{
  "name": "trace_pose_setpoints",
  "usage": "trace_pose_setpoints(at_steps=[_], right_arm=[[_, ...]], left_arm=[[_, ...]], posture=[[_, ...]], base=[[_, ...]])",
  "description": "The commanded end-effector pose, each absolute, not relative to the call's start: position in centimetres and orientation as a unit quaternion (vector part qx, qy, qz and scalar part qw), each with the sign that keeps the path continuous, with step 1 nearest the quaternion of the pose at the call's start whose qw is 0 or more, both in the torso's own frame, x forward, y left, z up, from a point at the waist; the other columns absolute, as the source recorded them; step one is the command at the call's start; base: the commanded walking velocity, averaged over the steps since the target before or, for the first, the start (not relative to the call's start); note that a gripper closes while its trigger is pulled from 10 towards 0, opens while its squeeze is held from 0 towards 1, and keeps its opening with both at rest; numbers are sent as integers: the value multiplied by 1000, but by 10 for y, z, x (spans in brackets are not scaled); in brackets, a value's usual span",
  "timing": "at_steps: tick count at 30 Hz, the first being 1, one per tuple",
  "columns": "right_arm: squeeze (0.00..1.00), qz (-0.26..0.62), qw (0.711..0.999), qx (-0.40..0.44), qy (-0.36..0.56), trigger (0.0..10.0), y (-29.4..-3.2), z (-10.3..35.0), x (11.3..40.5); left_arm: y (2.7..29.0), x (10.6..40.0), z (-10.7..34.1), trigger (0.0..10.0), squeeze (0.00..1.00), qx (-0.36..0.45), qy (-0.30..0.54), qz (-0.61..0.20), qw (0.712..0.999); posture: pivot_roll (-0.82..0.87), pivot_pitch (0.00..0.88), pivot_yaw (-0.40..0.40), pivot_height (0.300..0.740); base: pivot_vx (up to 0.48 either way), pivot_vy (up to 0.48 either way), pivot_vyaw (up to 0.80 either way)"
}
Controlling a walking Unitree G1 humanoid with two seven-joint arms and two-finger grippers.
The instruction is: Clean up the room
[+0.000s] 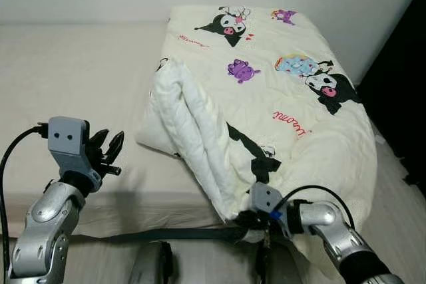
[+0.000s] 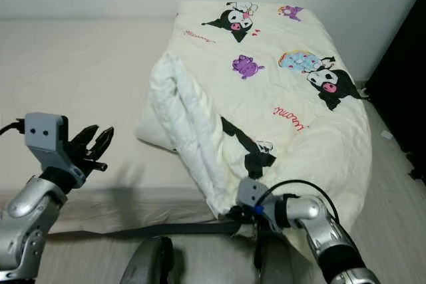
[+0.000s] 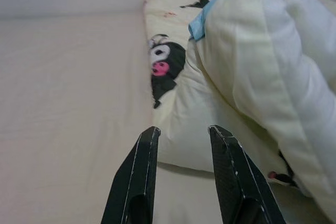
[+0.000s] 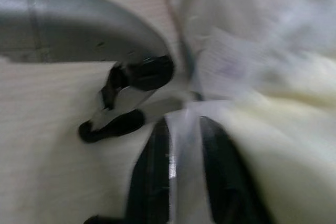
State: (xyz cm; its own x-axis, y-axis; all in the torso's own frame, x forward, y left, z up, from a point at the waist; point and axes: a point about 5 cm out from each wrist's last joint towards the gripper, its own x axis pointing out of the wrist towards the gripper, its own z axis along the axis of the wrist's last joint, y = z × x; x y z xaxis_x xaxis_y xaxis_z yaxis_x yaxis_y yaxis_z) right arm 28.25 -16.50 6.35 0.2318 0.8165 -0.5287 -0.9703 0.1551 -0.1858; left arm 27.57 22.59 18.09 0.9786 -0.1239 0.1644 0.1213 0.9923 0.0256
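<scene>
While the right gripper (image 1: 247,219) pinches the near corner of the cartoon-print quilt (image 1: 293,98) heaped on the bed (image 1: 80,78), the left gripper (image 1: 106,147) hovers beside the quilt, fingers apart and empty. Bed-making appears in hand; next, the corner likely needs drawing out flat.

One bed (image 1: 80,78) with a plain cream sheet serves as the landmark, and on its right half lies one quilt (image 1: 293,98) — cream, printed with cartoon figures and folded back on itself near the bed's front edge. On the quilt's upper face two black-and-white cartoon characters are clear, plus two purple ones and one pale-blue patch with a rainbow edge; more black print sits in the fold, too creased to count. Two grippers are at the bed's front edge — one left gripper (image 1: 106,147), one right gripper (image 1: 247,221) — each with two black fingers.
</scene>
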Motion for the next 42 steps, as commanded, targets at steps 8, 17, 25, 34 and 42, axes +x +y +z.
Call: trace_pose_setpoints(at_steps=[8,17,25,34,42], right_arm=[[1000,603,731,-259,187,10000,-169,62,279],[0,598,777,-171,99,10000,-154,95,292],[0,571,814,46,-94,10000,-145,187,317],[0,303,946,-88,-76,10000,-172,185,371],[0,239,970,-50,3,10000,-174,153,375]], left_arm=[[245,277,181,10000,0,10,-87,-8,996],[259,279,186,10000,0,15,-105,49,993],[281,278,193,10000,0,18,-124,123,985],[271,279,196,10000,0,17,-131,100,986],[283,278,202,10000,0,30,-144,126,981]], posture=[[182,166,-5,579],[182,164,-8,579],[183,163,-14,579],[183,165,-19,579],[192,167,-28,579]], base=[[0,0,0],[0,0,0],[0,0,0],[0,0,0],[0,0,0]])
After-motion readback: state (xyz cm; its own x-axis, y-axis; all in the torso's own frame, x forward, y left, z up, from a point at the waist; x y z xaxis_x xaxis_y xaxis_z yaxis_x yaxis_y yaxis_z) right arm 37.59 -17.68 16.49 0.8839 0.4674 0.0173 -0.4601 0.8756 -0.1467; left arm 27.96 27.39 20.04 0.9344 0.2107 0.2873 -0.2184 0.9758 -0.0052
